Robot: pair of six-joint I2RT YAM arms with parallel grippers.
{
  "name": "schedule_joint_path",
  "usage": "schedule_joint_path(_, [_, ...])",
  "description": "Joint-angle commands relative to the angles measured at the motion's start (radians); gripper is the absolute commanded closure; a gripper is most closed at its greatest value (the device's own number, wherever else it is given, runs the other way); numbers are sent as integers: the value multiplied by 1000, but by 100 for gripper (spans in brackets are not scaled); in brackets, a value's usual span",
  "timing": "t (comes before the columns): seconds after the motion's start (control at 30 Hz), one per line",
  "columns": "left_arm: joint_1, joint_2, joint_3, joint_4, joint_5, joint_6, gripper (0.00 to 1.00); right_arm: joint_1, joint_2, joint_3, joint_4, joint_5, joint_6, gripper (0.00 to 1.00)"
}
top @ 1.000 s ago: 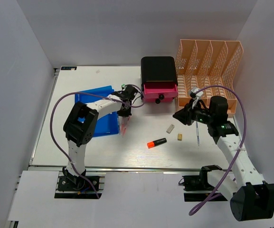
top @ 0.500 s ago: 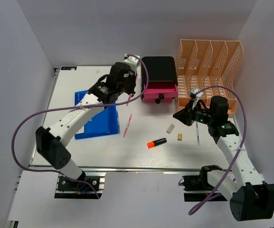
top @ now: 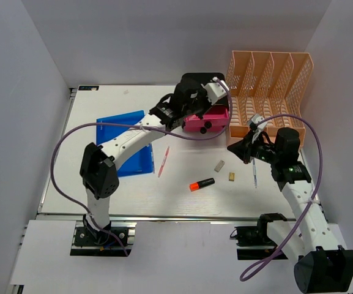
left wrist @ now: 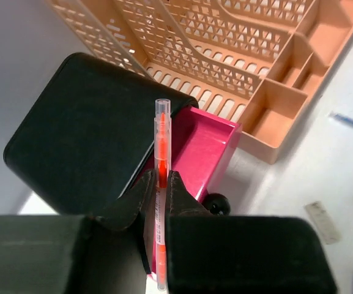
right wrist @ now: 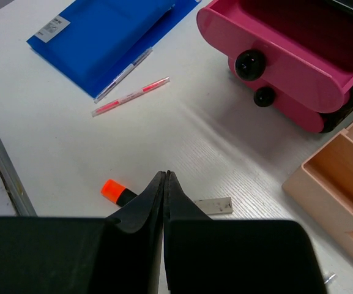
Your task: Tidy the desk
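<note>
Over the open pink drawer (left wrist: 210, 150), the left fingers (left wrist: 133, 199) are pinching an orange pen (left wrist: 162, 138). Step in hand, likely: stowing pens. Next calls for lowering and releasing inside the drawer walls. The right fingers (right wrist: 145, 199) are pressed together, empty, hovering over the white table (top: 103, 184) spreading beneath both arms. The rack (top: 268, 70) is crowding the right; room is lying open leftward.

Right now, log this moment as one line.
left fingers: shut on orange pen, by open pink drawer | right fingers: shut, empty, above desk
</note>
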Motion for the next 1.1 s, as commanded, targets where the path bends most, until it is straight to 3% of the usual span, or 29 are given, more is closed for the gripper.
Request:
schedule_joint_path(0.0, [-16, -8, 9, 124, 8, 146, 100, -10, -12, -2, 46, 6, -9, 100])
schedule_joint_path(0.13, [-16, 21, -10, 194, 2, 176, 100, -16, -18, 0, 45, 5, -6, 100])
schedule_joint_path(0.77, [-34, 103, -13, 138, -79, 213, 100, -28, -29, -3, 49, 5, 1, 100])
schedule_joint_path(0.87, [-34, 112, -14, 133, -111, 208, 91, -35, -29, -3, 49, 2, 3, 100])
schedule_joint_path(0.97, [-43, 113, -11, 138, -127, 197, 69, -39, -28, -3, 49, 0, 3, 100])
schedule_joint_path(1.07, [-43, 121, 16, 124, -136, 190, 61, -41, -28, -2, 48, -2, 3, 100])
